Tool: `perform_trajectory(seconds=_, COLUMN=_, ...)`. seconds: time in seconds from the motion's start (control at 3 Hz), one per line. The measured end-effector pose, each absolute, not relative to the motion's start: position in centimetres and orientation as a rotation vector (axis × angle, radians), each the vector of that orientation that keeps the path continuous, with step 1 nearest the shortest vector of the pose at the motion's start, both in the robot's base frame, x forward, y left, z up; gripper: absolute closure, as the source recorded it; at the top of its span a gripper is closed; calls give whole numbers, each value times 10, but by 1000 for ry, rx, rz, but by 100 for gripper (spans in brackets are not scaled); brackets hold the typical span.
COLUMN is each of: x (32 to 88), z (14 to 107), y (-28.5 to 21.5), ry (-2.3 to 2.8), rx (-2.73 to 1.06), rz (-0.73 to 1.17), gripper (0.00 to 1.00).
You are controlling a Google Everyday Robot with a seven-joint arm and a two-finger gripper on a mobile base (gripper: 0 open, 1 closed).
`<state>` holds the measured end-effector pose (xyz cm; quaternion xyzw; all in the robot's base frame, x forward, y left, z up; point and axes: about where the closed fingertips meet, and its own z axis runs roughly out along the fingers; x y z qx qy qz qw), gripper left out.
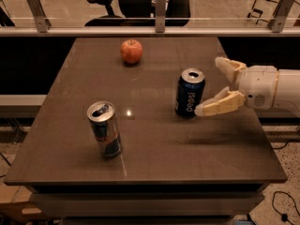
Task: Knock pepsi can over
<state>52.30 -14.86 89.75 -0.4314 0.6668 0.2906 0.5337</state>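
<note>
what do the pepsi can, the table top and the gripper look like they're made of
pepsi can: likely thin metal, with a glossy dark blue printed wall and a bare silver top.
table: smooth, semi-gloss dark brown top, maybe laminate or stone; it mirrors a light spot.
gripper, close beside the can with jaws open: looks like matte cream plastic.

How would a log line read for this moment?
pepsi can: upright | gripper: right of can, fingers open, one near its side | knocked over: not yet
</note>
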Motion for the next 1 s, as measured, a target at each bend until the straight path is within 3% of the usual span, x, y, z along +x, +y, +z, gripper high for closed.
perform_trajectory(seconds=1.0, x=532, z=875, y=-117, ry=1581, rx=-1096, rz=773, gripper=0)
